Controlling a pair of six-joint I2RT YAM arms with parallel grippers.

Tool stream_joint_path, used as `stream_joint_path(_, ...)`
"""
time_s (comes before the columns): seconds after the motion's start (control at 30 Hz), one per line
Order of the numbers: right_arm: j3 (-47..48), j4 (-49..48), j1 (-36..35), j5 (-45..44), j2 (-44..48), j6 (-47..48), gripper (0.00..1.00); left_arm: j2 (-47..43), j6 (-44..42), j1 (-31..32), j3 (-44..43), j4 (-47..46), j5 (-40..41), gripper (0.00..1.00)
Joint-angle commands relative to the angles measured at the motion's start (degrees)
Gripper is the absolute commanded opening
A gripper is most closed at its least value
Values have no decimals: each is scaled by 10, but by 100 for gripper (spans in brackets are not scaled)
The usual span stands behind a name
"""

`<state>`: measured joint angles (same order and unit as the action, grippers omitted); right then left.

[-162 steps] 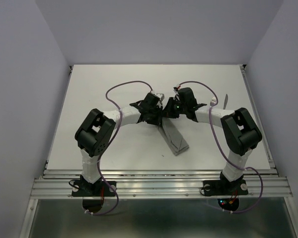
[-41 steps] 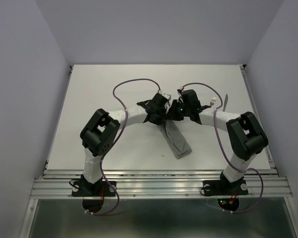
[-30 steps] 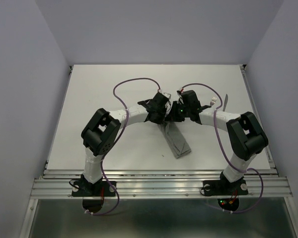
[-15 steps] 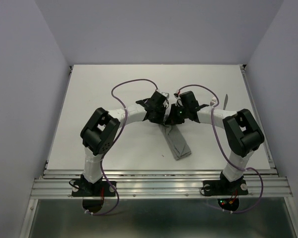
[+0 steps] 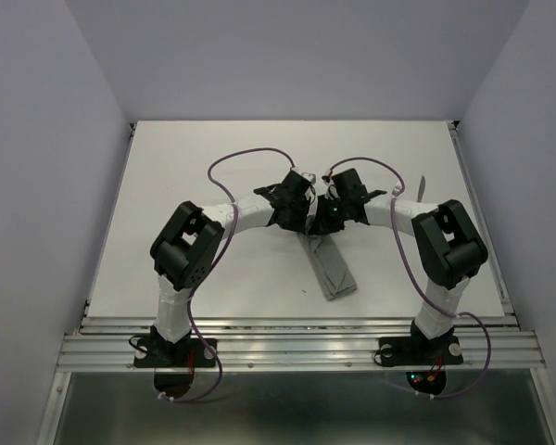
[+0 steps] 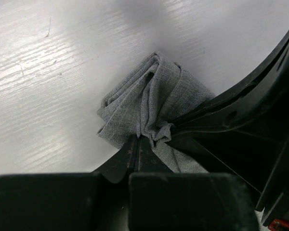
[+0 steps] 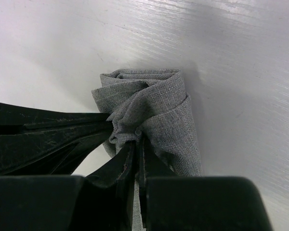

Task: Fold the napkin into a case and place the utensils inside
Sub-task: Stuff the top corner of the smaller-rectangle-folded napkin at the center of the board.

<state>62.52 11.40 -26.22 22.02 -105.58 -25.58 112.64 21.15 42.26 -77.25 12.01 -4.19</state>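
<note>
Napkin (image 6: pixel 151 98), seemingly bunched at one end, sits clamped in left end effector (image 6: pixel 137 140) and right end effector (image 7: pixel 137 139).

Top external: fixed, high above and behind the napkin (image 5: pixel 332 269), angled down over the whole table (image 5: pixel 195 158); distant. Left wrist: rides the left gripper (image 6: pixel 137 140), very close, looking down its fingers at the napkin's bunched end. Right wrist: rides the right gripper (image 7: pixel 137 142), equally close, facing that end from the opposite side. Shared: the bunched end; each wrist view catches the other gripper.
</note>
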Motion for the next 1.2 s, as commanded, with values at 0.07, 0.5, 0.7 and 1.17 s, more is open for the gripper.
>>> stream_joint_path(0.07, 27, 68, 3, -64, -16, 25, 1, -38, 8, -9, -4, -20, -13, 0)
stream_joint_path(0.5, 30, 79, 3, -89, -34, 26, 1, -63, 31, -25, 24, -75, -64, 0)
stream_joint_path(0.7, 30, 81, 3, -103, -13, 25, 1, -72, 33, -35, 40, -88, -80, 0)
stream_joint_path(1.17, 52, 89, -8, -111, -34, 22, 1, -79, 50, -38, 51, -132, -137, 0)
